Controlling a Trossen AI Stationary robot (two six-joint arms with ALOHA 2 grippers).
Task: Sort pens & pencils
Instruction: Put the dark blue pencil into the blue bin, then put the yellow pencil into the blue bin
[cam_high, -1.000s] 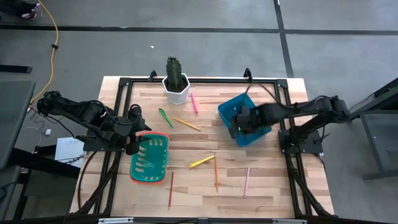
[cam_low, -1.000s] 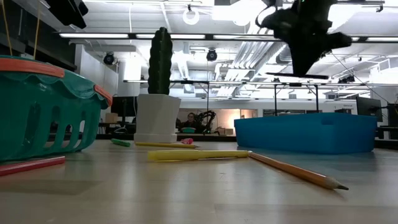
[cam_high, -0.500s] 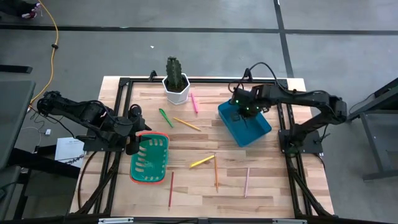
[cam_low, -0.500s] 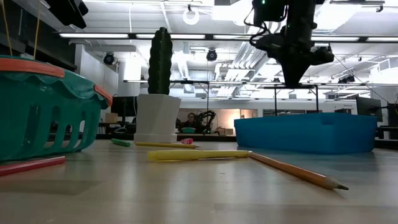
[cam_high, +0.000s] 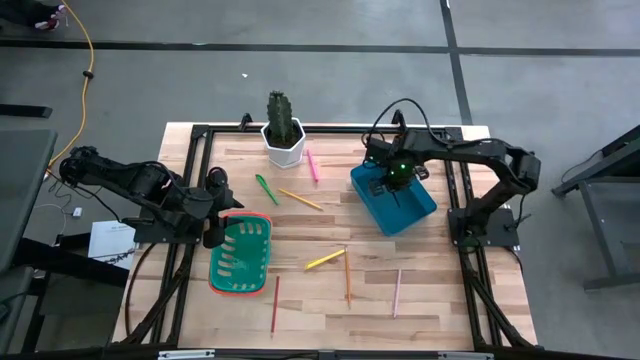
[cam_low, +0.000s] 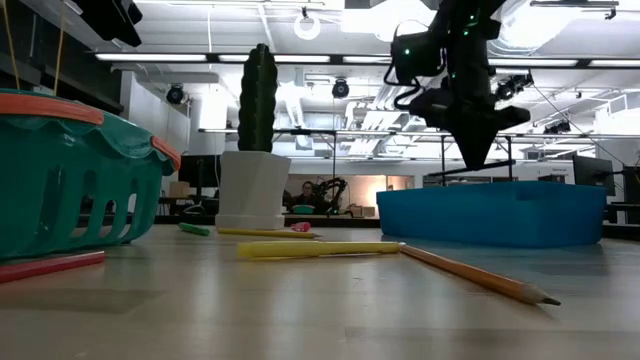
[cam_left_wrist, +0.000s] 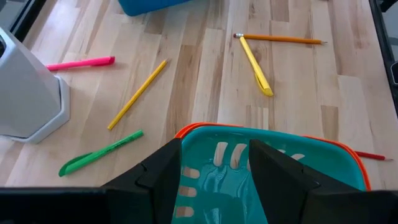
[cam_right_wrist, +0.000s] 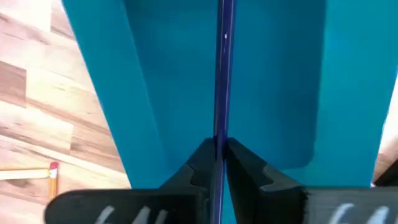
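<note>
Hovering over the blue bin (cam_high: 394, 198) at the table's (cam_high: 430, 290) right side, the right gripper (cam_right_wrist: 217, 151) has its fingers pinched on a thin dark blue stick (cam_right_wrist: 224, 68) that runs straight out over the bin's inside; can't say if it's a pen or a pencil. Left gripper (cam_left_wrist: 214, 163) sits with jaws partly open and nothing in them, right at the rim of the teal basket (cam_high: 241, 257) on the left. Loose stuff on the wood: green pen (cam_high: 266, 189) and pink pen (cam_high: 312, 164) near the cactus pot (cam_high: 283, 143), a yellow-orange pencil (cam_high: 301, 199) between them, yellow pen (cam_high: 324, 260) mid-table touching an orange pencil (cam_high: 347, 277), plus a red pencil (cam_high: 275, 303) and a salmon pencil (cam_high: 396, 291) toward the front edge.
</note>
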